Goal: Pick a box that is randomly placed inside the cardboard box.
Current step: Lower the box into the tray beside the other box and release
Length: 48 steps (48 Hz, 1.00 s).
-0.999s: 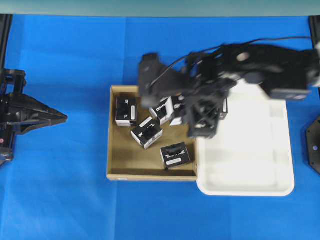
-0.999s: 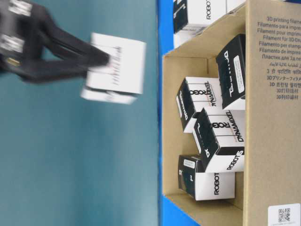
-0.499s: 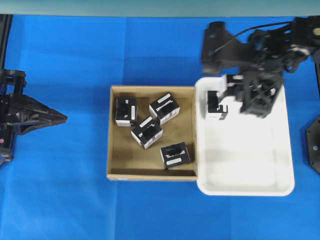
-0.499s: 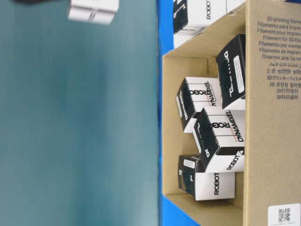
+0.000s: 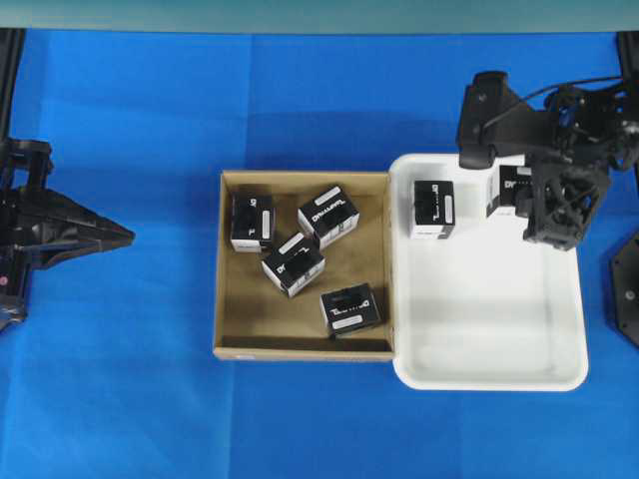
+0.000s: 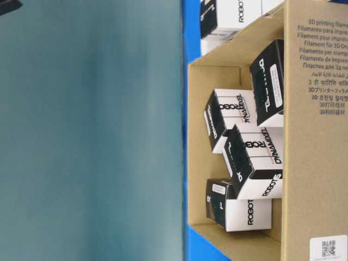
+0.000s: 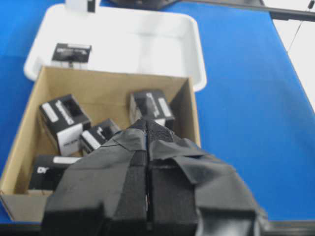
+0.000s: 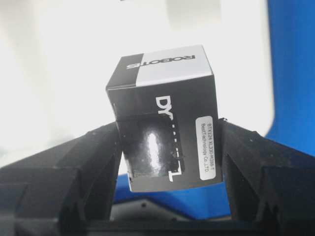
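The brown cardboard box sits mid-table with several black cartons in it, such as one near its front. My right gripper is shut on one black carton and holds it above the far right part of the white tray. In the right wrist view this carton sits clamped between both fingers of the gripper, its white sticker facing the camera. My left gripper is shut and empty at the far left, apart from the box. In its wrist view the closed tips point toward the cardboard box.
A white rounded tray adjoins the cardboard box's right wall and holds one more black carton near its far left corner. The tray also shows in the left wrist view. The table-level view shows the cardboard box wall and cartons up close.
My right gripper has carried the carton from above the cardboard box rightward to above the tray's far right part. The left arm has not moved.
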Available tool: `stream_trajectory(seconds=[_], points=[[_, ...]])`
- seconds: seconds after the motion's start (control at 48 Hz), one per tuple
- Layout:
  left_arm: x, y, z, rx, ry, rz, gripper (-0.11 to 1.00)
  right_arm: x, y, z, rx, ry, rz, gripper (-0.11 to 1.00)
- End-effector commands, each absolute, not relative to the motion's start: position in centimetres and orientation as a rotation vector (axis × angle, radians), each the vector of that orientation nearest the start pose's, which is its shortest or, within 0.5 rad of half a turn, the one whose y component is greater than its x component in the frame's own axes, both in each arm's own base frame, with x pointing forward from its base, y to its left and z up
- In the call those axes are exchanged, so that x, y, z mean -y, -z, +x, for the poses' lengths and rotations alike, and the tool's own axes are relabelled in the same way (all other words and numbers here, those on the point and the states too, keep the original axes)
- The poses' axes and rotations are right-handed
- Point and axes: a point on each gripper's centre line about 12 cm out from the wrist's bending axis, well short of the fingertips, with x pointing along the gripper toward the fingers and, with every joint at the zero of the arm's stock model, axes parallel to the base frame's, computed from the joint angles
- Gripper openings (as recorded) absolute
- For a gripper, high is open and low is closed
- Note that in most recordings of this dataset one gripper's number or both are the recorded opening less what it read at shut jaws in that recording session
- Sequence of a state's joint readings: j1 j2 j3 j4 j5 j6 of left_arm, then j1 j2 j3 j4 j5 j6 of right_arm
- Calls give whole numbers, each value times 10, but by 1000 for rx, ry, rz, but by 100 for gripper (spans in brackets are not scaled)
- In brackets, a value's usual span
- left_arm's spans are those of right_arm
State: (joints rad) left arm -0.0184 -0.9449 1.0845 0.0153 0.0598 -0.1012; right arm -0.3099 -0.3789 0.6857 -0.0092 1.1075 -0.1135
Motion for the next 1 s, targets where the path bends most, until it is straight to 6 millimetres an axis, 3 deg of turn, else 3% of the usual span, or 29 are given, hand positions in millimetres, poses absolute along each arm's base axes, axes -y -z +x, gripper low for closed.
stream_trajectory(seconds=[0.0, 0.583, 0.978], points=[[3, -290, 207, -186, 6, -84, -7, 77, -212, 238, -1401, 180, 110, 60], [3, -291, 206, -180, 7, -84, -7, 81, -144, 245, -1418, 162, 94, 60], [4, -291, 206, -180, 10, -85, -7, 90, -136, 249, -1405, 185, 110, 60]])
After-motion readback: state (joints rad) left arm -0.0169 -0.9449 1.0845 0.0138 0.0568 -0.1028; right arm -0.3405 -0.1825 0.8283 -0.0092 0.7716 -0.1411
